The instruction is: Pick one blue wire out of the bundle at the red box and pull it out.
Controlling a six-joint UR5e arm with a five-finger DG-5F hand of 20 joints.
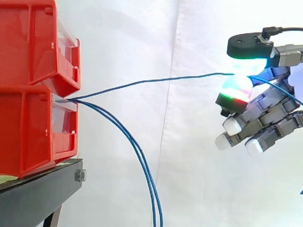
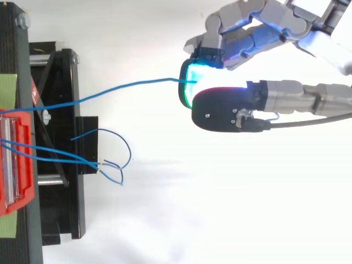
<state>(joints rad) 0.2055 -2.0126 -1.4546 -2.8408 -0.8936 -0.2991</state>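
Note:
Two stacked red bins (image 1: pixel 38 85) stand at the left on a black stand (image 1: pixel 42 194). One blue wire (image 1: pixel 151 80) runs taut from the lower bin's front to my hand (image 1: pixel 265 113) at the right, where two glowing pads (image 1: pixel 244 78) pinch it. In the top view the same blue wire (image 2: pixel 126 87) stretches from the red bin (image 2: pixel 16 159) to the pinching pads (image 2: pixel 190 82). The other fingers curl below, holding nothing. Two more blue wires (image 1: pixel 137 151) leave the bin and hang down in an arc.
A white curtain hangs behind everything. In the top view the loose blue wires (image 2: pixel 110 159) loop beside the black stand (image 2: pixel 60 165). Open room lies between the bins and my hand.

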